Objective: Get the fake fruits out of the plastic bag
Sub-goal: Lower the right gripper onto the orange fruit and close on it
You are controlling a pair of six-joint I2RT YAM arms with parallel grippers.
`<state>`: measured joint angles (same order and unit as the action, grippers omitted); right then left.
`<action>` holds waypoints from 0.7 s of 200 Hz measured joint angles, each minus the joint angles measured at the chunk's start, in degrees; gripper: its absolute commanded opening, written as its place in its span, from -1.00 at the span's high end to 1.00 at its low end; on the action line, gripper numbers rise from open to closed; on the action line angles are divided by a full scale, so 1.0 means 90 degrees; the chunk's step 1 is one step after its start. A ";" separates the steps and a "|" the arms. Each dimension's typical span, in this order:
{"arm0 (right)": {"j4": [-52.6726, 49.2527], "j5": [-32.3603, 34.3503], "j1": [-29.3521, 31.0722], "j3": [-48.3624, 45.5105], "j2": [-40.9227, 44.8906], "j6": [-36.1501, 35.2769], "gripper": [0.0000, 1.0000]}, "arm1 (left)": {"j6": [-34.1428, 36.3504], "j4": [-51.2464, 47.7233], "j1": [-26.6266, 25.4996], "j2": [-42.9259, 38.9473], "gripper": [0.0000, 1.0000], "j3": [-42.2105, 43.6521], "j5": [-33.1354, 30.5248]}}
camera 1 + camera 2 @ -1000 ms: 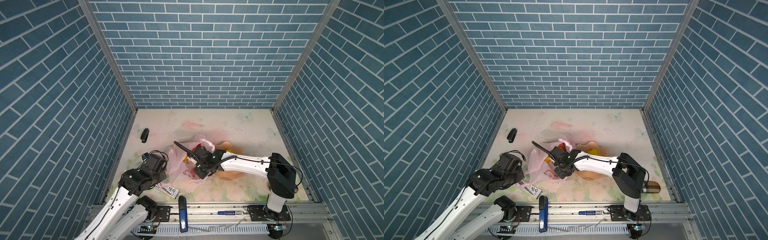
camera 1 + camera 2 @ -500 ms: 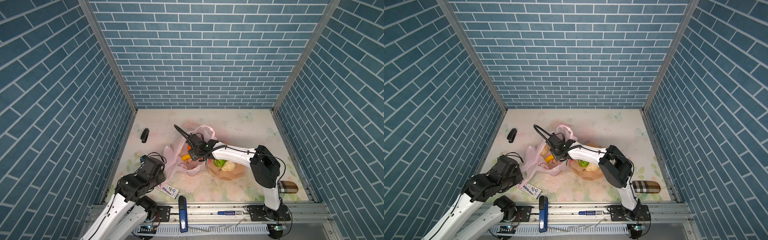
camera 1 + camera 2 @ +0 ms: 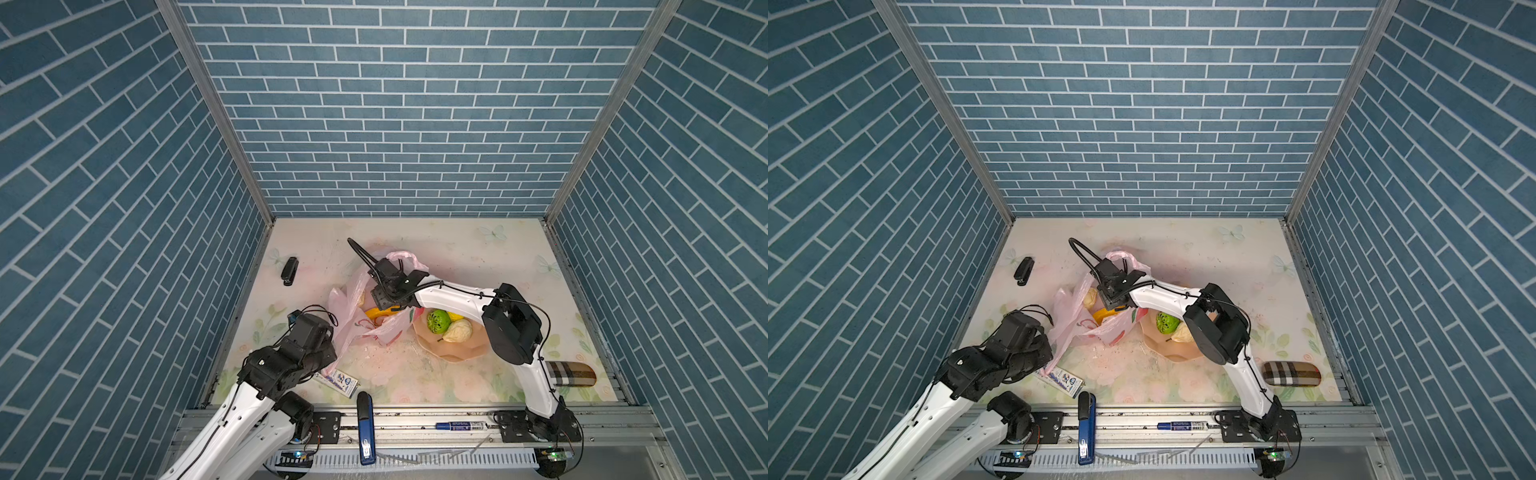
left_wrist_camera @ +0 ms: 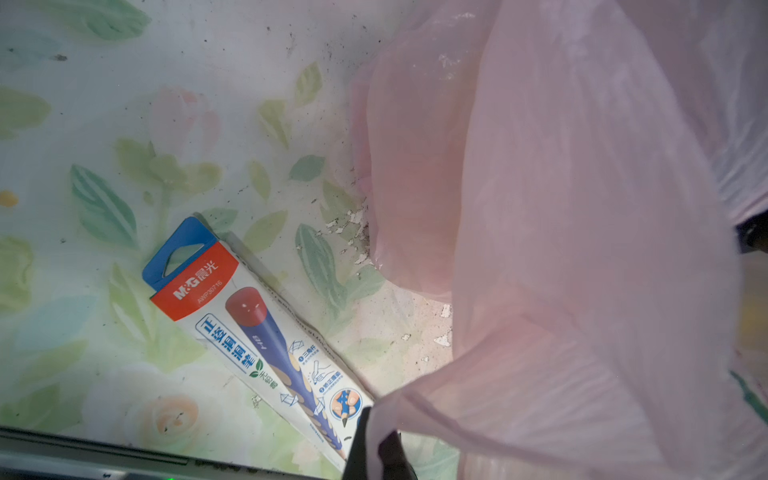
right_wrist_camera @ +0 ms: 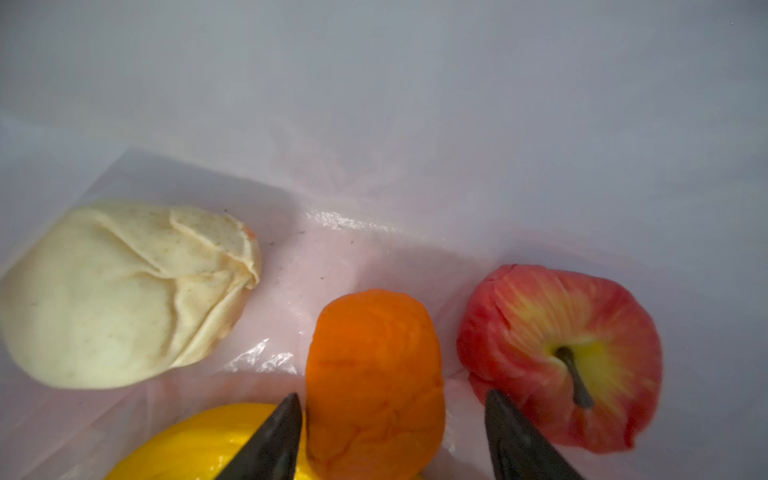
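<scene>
In both top views the right gripper (image 3: 384, 302) has moved toward the back over the plastic bag (image 3: 353, 332), which lies between the table's (image 3: 457, 249) middle and left edge. Left wrist: the left gripper (image 4: 376, 446) stays clamped on the bag's handle beside a box (image 4: 249, 328) marked "M&G AWP30716". Right wrist: parted jaws straddle the orange fruit (image 5: 374, 374), ungripped, so another pick looks ready.

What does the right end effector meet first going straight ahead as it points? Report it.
Most likely the orange fruit, lying between the open jaws of the right end effector inside the plastic bag; how far ahead is unclear.
</scene>
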<state>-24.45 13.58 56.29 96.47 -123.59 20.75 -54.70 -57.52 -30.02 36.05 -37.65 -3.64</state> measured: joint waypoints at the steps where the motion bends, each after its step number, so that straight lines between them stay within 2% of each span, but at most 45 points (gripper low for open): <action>1: 0.0000 0.0000 0.0000 0.0005 -0.0005 0.0000 -0.41 | 0.0002 0.0002 0.0000 0.0002 0.97 0.0000 0.0002; 38: -0.0005 -0.0138 -0.0124 0.0189 -0.0279 0.0000 -0.37 | 0.0012 0.0121 0.0000 0.0015 0.97 0.0002 0.0017; 79: -0.0022 -0.0301 -0.0189 0.0194 -0.0508 -0.0002 -0.22 | 0.0010 0.0146 0.0000 0.0015 0.97 0.0010 0.0015; 107: -0.0022 -0.0379 -0.0223 0.0194 -0.0593 0.0002 -0.05 | 0.0010 0.0146 0.0000 0.0015 0.97 0.0010 0.0005; 140: 0.0017 -0.0427 -0.0245 0.0206 -0.0605 0.0046 0.25 | 0.0010 0.0146 0.0000 0.0015 0.97 0.0010 -0.0036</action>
<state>-24.29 9.74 54.08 98.32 -129.03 21.17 -54.61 -56.21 -30.02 36.18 -37.56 -3.97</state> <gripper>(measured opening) 0.480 0.046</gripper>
